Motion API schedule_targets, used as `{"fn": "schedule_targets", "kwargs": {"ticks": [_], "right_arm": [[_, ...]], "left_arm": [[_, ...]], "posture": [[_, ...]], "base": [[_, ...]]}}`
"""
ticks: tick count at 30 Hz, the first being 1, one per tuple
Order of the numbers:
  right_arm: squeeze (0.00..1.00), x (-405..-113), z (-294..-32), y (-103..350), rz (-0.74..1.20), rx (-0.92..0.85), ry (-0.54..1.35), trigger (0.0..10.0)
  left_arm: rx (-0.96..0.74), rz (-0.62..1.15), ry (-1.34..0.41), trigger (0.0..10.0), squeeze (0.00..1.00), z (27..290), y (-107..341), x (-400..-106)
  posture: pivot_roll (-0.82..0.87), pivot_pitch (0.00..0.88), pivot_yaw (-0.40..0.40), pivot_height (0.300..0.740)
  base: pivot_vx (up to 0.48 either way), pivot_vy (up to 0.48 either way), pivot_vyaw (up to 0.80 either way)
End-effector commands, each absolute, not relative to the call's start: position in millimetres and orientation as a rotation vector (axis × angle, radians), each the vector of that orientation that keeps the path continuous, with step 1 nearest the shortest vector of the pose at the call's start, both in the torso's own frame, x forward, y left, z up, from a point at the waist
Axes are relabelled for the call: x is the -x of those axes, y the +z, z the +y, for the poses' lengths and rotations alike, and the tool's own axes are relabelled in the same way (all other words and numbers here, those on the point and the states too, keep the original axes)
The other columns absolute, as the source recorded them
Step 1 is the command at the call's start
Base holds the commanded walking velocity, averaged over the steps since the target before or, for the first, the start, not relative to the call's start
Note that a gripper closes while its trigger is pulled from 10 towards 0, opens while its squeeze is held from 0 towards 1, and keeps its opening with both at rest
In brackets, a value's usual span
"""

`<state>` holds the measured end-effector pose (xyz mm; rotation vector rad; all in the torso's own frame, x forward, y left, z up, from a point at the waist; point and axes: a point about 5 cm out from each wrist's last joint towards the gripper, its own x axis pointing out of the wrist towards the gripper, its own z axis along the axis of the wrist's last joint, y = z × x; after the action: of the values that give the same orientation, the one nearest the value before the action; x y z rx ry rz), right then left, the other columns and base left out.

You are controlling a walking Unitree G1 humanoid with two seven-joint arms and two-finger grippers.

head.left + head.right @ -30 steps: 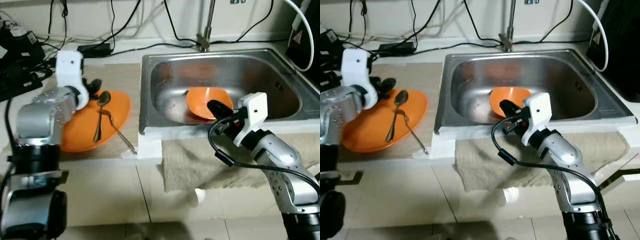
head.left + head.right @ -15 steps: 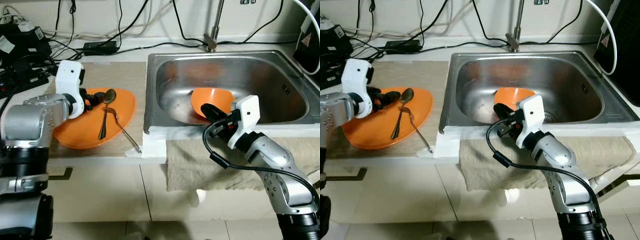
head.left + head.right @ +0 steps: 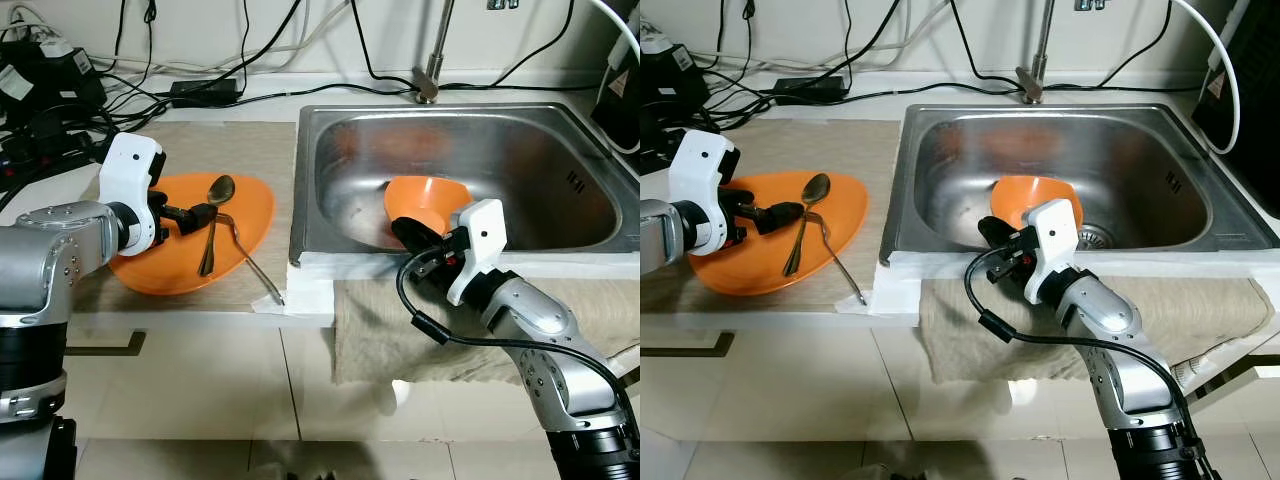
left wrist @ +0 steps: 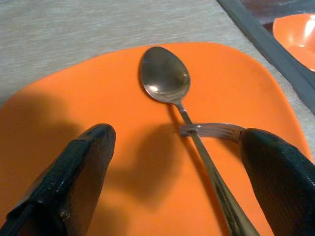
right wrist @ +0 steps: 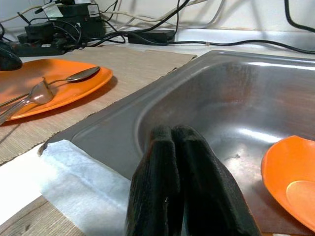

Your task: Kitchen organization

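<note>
Since a second ago the left gripper (image 3: 200, 214) has been drawing back toward the near left of the flat orange plate (image 3: 250, 205), and the right gripper (image 3: 992, 232) has been sliding leftward along the near rim of the sink, away from the bowl. The left gripper is now hovering just above the plate with its two black fingers (image 4: 74, 172) spread wide apart, holding nothing, their tips pointing toward the silver metal spoon (image 4: 165, 78). The spoon is lying on the plate with its bowl toward the far side, and the silver metal fork (image 3: 250, 270) is crossing over its handle, its own handle sticking out past the plate's near right edge onto the beige woven mat (image 3: 240, 140). The right gripper is resting at the sink's near wall, its fingers (image 5: 172, 187) pressed together with nothing between them. The small orange plastic bowl (image 3: 1035, 195) is sitting tilted inside the square stainless steel sink (image 3: 520, 130), just beyond the right gripper and apart from it. A grey towel (image 3: 1200, 300) is hanging over the counter's near edge below the sink, and black cables (image 3: 200, 70) are trailing along the far side of the counter.
</note>
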<state>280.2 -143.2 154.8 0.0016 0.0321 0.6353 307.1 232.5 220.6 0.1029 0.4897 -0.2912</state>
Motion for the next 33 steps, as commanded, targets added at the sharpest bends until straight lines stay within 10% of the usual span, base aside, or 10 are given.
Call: {"fn": "schedule_targets", "kwargs": {"ticks": [1, 33], "right_arm": [[0.00, -280.1, -141.6, 153.2, 0.040, -0.002, 0.645, 10.0], [0.00, -275.4, -141.4, 151.6, 0.041, 0.001, 0.623, 10.0]], "left_arm": [[-0.101, 0.486, -0.303, 10.0, 0.00, 233.2, 224.2, -303.5], [-0.215, 0.591, -0.316, 10.0, 0.00, 224.1, 181.3, -313.7]], "posture": [[0.09, 0.000, 0.032, 0.740], [0.05, 0.000, 0.054, 0.740]], "base": [[0.000, 0.000, 0.00], [0.000, 0.000, 0.00]]}}
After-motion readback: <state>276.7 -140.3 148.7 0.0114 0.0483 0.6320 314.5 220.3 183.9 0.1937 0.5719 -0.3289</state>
